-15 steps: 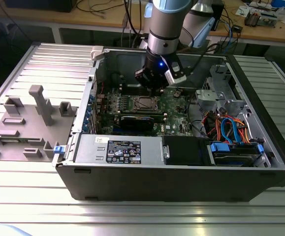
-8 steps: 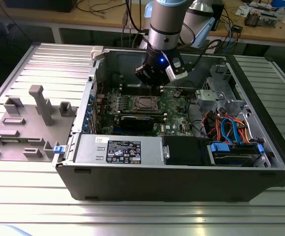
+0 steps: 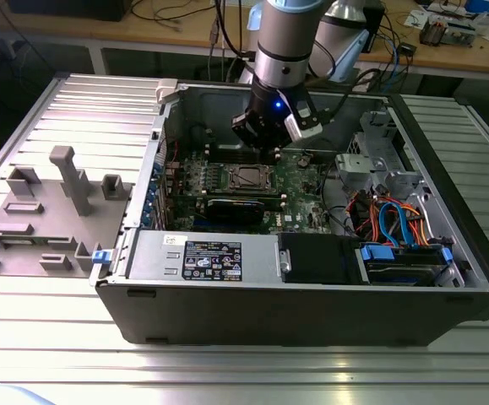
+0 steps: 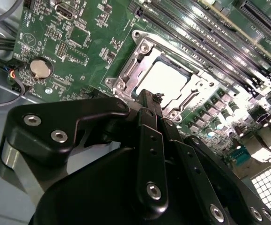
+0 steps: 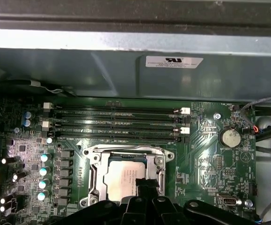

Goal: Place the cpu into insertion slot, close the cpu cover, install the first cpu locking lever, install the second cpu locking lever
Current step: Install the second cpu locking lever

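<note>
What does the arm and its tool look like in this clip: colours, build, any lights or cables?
In the exterior view, a silver-grey cylindrical arm segment with a blue-capped joint carries the tool, with a small blue light glowing on its black body. In the second wrist view, the tool's matte black linkage fingers are flat bars joined by silver screw heads. Dark cables trail behind the arm.

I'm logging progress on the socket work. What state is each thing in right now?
cpu: seated in the socket, silver top showing.
cpu cover: down flat, framing the cpu.
gripper: shut, empty, tip just over the socket edge.
computer case: side open, motherboard exposed.
memory slots: empty but for one module on the near side of the socket.
</note>
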{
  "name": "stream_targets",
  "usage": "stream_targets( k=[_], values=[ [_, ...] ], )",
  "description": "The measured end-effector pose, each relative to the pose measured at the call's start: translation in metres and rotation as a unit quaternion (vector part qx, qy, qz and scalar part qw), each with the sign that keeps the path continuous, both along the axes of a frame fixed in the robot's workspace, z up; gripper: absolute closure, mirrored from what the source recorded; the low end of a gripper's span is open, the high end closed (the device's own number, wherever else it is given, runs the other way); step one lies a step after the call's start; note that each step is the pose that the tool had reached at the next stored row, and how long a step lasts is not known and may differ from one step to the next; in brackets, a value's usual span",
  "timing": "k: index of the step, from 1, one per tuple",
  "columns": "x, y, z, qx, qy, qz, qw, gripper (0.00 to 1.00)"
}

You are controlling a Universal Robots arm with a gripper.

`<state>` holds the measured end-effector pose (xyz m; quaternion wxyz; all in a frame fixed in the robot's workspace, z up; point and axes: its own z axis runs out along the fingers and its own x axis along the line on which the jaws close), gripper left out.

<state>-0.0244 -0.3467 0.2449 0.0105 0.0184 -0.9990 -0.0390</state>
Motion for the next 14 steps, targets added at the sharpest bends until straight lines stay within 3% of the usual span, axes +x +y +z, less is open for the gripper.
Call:
stream_targets(
  k=[4,14],
  values=[
    [0.0,-0.0036,-0.001,0.0001,0.0,0.0,1.0,0.89],
    [0.0,-0.005,-0.0135,0.0,0.0,0.0,1.0,0.89]
  ],
)
